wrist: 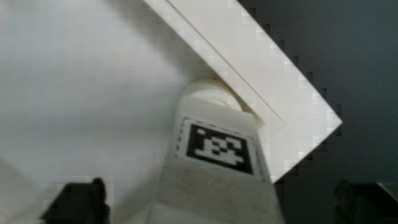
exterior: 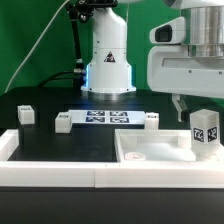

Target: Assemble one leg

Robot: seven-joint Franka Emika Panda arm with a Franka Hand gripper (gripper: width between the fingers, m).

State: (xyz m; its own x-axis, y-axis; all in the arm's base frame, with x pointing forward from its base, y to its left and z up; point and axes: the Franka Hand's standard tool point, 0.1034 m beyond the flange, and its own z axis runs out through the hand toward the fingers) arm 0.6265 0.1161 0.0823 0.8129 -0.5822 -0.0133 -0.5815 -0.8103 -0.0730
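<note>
Gripper (wrist: 222, 204) hung over leg (wrist: 221, 148), jaws spread, dark fingertips (wrist: 79, 200) either side, apparently clear of it; wrist view dim. Leg stood upright, tag showing, against raised edge (wrist: 249, 70) of white panel (exterior: 150, 152), toward exterior view's right. Spare legs (exterior: 63, 122) and marker board (exterior: 108, 118) sat on black table (exterior: 50, 140) beyond.

Marker board (exterior: 108, 118) flat on black table (exterior: 60, 145) (tags up); white panel (exterior: 165, 150) near.
</note>
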